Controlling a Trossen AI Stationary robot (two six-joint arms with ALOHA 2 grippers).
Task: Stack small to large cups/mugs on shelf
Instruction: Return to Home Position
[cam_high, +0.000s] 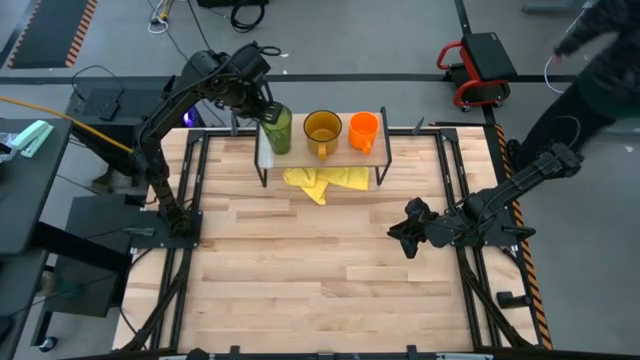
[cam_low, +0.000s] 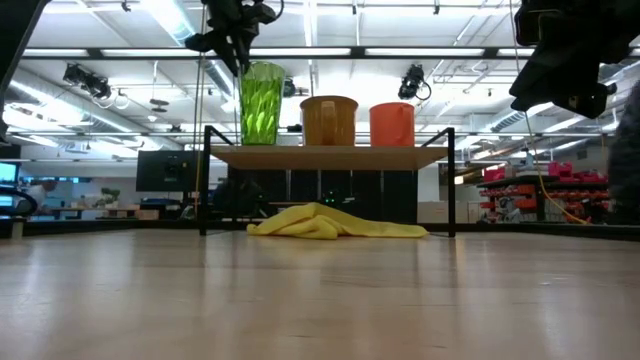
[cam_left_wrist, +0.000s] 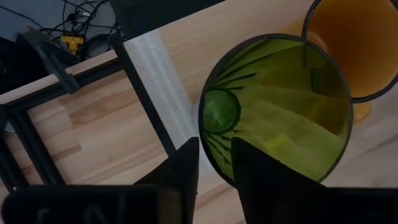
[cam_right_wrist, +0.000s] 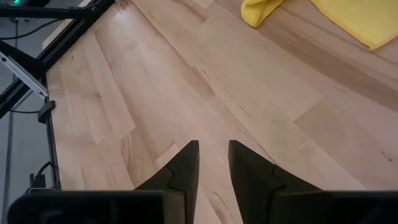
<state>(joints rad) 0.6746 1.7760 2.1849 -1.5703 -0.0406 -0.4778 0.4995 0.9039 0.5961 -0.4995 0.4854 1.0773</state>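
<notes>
The shelf (cam_high: 322, 150) stands at the table's far side, carrying three cups in a row. The green tumbler (cam_high: 278, 130) is at its left end, the amber-yellow mug (cam_high: 322, 129) in the middle, and the orange mug (cam_high: 363, 130) at the right. All three are upright on their bases, as the low view shows for the tumbler (cam_low: 262, 103). My left gripper (cam_left_wrist: 215, 155) is over the tumbler's rim from above, opening around it. My right gripper (cam_high: 408, 232) hovers above the table's right side with its fingers close together and nothing between them. My left gripper is letting go of the green tumbler's rim (cam_left_wrist: 205, 146) on the side facing the table's left. One finger (cam_left_wrist: 252, 165) is inside the cup and the other (cam_left_wrist: 186, 162) outside. The fingers come from above, pointing down. The tumbler stands upright with its base on the shelf board.
A yellow cloth (cam_high: 325, 181) lies crumpled on the table under and in front of the shelf. The slatted tabletop (cam_high: 320, 270) is bare wood in front of it. Black frame rails (cam_high: 190, 200) run along the table's left and right edges.
</notes>
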